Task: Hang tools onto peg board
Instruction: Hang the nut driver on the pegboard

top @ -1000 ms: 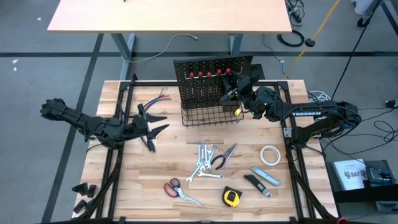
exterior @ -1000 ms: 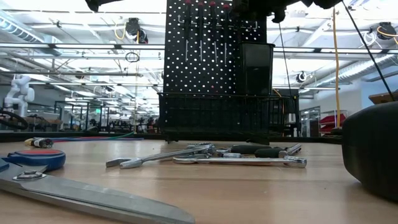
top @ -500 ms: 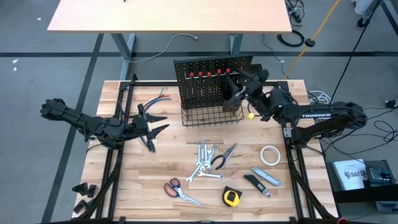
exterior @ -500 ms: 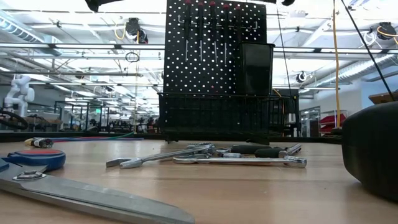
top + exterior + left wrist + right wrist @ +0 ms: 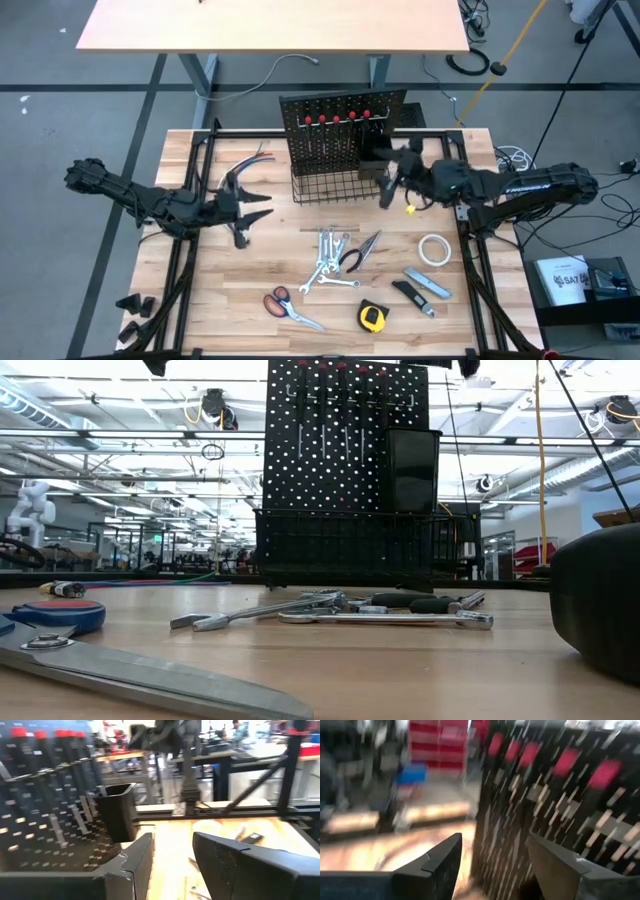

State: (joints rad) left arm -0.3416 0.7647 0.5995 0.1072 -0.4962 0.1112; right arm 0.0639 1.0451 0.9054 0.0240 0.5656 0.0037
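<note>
The peg board (image 5: 340, 125) stands upright at the table's far middle. Several red-handled screwdrivers (image 5: 338, 118) hang along its top, with a wire basket (image 5: 338, 186) and a black cup (image 5: 374, 160) at its base. My right gripper (image 5: 385, 186) is open and holds nothing, just right of the basket beside the cup; its wrist view shows the board (image 5: 555, 795) close ahead. My left gripper (image 5: 254, 205) waits open at the table's left, pointing at the board. Wrenches (image 5: 325, 262), pliers (image 5: 360, 250), scissors (image 5: 290, 306), tape measure (image 5: 372, 317), utility knife (image 5: 430, 284) and tape roll (image 5: 433, 250) lie flat on the wood.
A bundle of coloured wires (image 5: 255, 160) lies left of the board. Black frame rails (image 5: 190, 250) run along the table's left and right sides. Bare wood lies between my left gripper and the wrenches. A second table (image 5: 270, 25) stands beyond the far edge.
My right gripper has drawn back from the peg board's upper right, moving toward the table's near edge and a little to the right. It has tipped up to about level. It now sits beside the cup and basket. The tools on the table have stayed put.
</note>
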